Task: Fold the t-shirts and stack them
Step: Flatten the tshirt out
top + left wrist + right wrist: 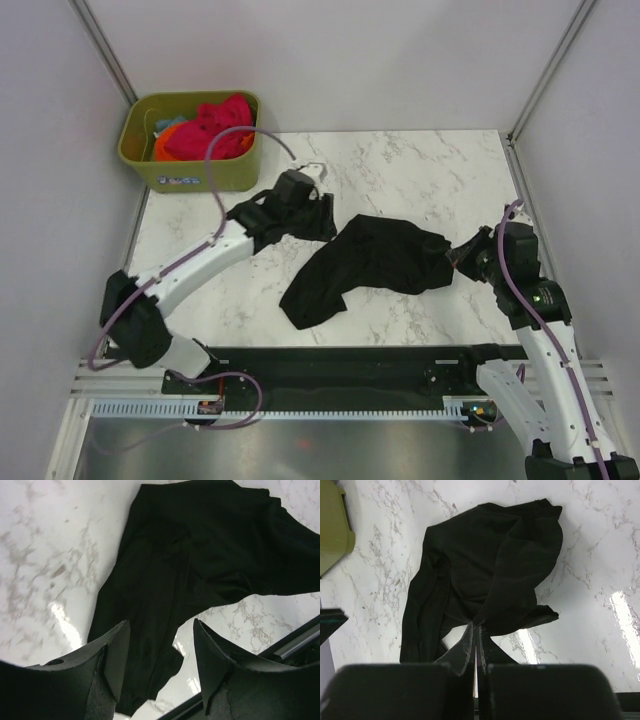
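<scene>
A plain black t-shirt [370,262] lies crumpled in the middle of the marble table. My left gripper [322,218] hovers at its upper left end. In the left wrist view that gripper [160,625] stands open, with the black t-shirt [200,555] spread below the fingers and nothing between them. My right gripper [455,258] is at the shirt's right end. In the right wrist view it [476,627] is shut on a pinch of the black t-shirt [485,565], lifting that edge slightly. Pink-red [215,128], orange [163,148] and teal t-shirts are bunched in the bin.
The olive-green bin [190,172] stands at the table's back left corner, and its edge [332,530] also shows in the right wrist view. A black rail [350,365] runs along the near table edge. Walls close in both sides.
</scene>
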{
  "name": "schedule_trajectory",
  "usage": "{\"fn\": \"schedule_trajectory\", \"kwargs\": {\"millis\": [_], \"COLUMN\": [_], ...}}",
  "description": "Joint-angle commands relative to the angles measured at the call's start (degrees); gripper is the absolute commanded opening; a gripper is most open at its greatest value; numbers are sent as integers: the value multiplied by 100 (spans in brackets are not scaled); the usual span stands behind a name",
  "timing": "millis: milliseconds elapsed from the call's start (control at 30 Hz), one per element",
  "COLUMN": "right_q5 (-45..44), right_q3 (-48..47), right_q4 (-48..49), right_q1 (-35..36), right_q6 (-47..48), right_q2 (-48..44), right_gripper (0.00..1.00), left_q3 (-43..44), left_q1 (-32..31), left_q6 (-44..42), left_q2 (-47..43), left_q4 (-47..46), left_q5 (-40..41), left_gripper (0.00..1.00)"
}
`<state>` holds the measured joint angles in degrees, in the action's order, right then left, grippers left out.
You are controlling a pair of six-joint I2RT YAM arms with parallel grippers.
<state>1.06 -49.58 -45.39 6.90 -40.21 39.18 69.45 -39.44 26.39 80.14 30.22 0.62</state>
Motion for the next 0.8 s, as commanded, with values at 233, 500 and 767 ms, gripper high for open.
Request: {"fn": "schedule_trajectory", "kwargs": {"millis": [233,500,767], "right_q5": [491,703,782], "right_q3": [493,739,853], "right_q4": [662,829,1005], "right_q1": [-13,-13,-13], "right_q6": [-22,65,-31], "right_q2": [37,151,134], "right_gripper": [0,0,0], "left_q3": [2476,2530,1985], "left_q1": [-758,-688,-416], "left_q6": [67,1033,2431], "left_q2": [2918,3280,3263], "left_q4": [-95,-297,-841], "left_q5": [913,1362,633], "left_gripper": [57,63,60]}}
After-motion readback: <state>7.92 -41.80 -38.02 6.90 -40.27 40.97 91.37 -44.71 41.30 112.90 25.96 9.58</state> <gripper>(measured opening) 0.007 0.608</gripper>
